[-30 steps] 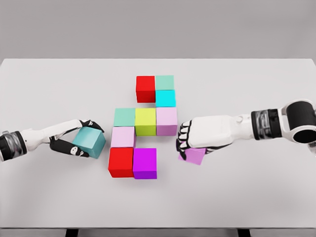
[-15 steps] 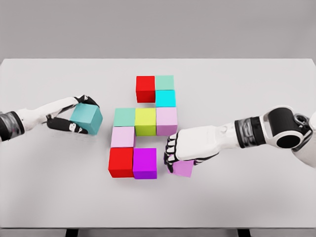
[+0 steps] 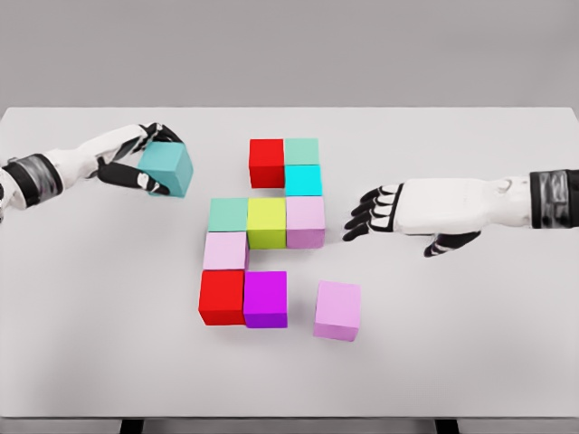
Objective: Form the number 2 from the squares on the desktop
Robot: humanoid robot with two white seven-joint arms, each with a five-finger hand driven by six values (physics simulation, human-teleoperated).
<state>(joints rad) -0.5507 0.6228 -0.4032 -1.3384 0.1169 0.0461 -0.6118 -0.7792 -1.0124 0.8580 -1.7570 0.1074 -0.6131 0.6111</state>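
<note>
Right robot hand (image 3: 384,215) withdrawn, fingers spread, lilac cube (image 3: 337,309) released near magenta cube (image 3: 265,297); left robot hand (image 3: 145,161) raised, gripping teal cube (image 3: 167,169).

i count nine coloured squares (image 3: 264,233) packed touching in a partial 2 on the white desktop (image 3: 470,344); a lilac square (image 3: 337,310) lies just beside its magenta end, a teal square (image 3: 166,169) hangs raised at upper left.

White table (image 3: 470,362) – coloured cubes (image 3: 266,223) clustered, lilac cube (image 3: 337,309) apart.
</note>
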